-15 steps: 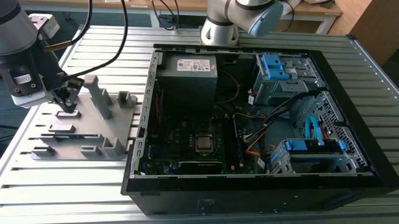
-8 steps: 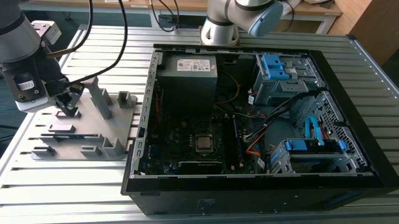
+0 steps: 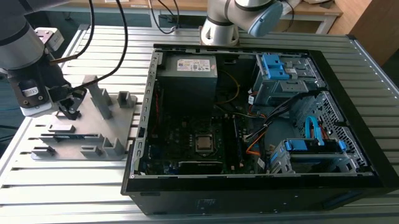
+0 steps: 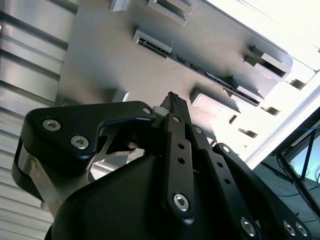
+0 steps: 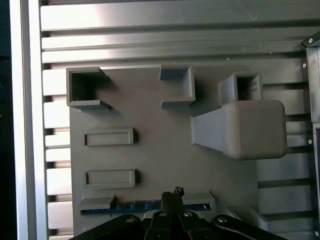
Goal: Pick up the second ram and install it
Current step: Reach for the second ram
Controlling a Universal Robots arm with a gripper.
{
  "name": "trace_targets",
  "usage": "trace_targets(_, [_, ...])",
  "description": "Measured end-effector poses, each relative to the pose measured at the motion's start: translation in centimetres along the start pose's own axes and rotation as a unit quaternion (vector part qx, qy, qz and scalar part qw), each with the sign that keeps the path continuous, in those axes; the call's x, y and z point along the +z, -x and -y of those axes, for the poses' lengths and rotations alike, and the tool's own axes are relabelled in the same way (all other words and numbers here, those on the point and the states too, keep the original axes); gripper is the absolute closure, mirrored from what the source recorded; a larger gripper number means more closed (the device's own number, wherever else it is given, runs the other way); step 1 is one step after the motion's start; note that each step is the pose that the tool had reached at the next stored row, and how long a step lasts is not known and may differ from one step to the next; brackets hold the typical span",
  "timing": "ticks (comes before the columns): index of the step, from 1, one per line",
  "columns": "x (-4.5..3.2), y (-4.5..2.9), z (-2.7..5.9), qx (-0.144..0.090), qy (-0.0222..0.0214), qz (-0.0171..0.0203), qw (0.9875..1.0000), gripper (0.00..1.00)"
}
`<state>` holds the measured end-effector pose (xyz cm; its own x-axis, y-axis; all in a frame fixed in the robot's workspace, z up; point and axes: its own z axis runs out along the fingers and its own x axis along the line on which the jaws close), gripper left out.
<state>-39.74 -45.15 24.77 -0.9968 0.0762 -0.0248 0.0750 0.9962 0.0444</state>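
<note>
Gripper [image 5: 172, 193], fingertips together, hangs just above the second ram [image 5: 135, 206] in its holder [image 5: 150, 165] — light, stiff, fragile board; judged best held by its long edges.

Arm [image 3: 18, 51]: standing at the exterior view's left, its grey links sloping down from the upper corner.
Wrist [image 3: 31, 95]: tilting, carrying the black tool below it and toward the exterior view's right.
Claw [image 3: 70, 111]: hanging tip-down, gripping nothing.
Fingers [image 4: 181, 150]: lying side by side in the second wrist view, narrowing to one point.
Fingertips [image 5: 172, 194]: pressing together in the first wrist view, no gap showing.
</note>
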Motion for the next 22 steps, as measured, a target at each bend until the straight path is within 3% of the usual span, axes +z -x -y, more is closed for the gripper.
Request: trace_targets(22, [3.18, -0.11, 0.14, 0.0, 0.0, 0.0, 1.0, 0.9])
